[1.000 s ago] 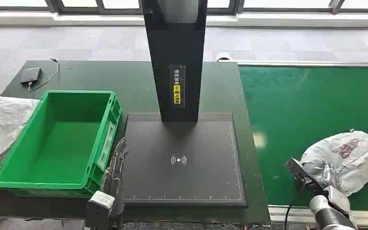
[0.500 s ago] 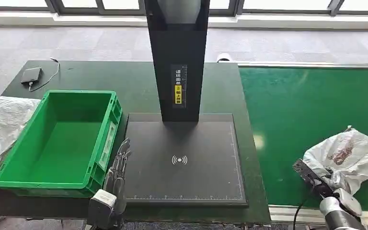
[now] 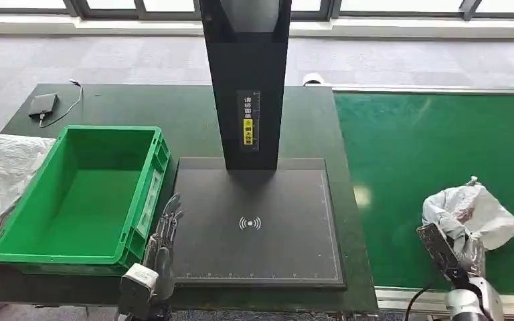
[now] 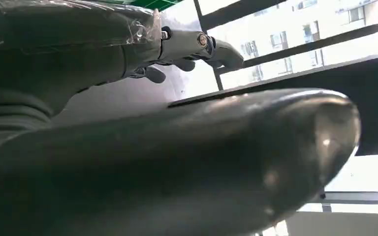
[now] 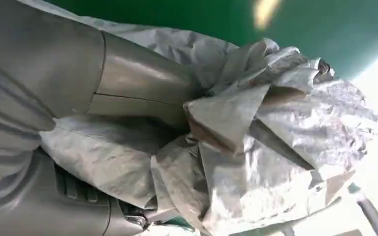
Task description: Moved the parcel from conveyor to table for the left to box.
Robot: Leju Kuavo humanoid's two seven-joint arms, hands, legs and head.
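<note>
At the table's left edge a crumpled white sack (image 3: 0, 177) is seen, and just beside it a green crate (image 3: 83, 194) stands near the front-left corner; a small black device (image 3: 43, 105) with its cable lies at the far-left corner. The left hand (image 3: 162, 234) is raised at the front edge, between the crate and the black scanner pad (image 3: 258, 224), its fingers (image 3: 171, 212) extended and slightly apart, with nothing held; in the left wrist view the thumb (image 4: 177, 162) is seen close up and the fingers (image 4: 197, 46) stand apart against bright windows, a detail not given from the head. A black post (image 3: 244, 80) rises from the pad's far edge. To the right, on the green conveyor (image 3: 428, 140) near its front edge, the parcel (image 3: 468, 214), a crumpled white bag, is gripped by the right hand (image 3: 465, 257); in the right wrist view the wrapping (image 5: 256, 147) is bunched between thumb (image 5: 138, 88) and lower fingers (image 5: 78, 189), folds hiding the fingertips; whether it is lifted off the belt cannot be told.
</note>
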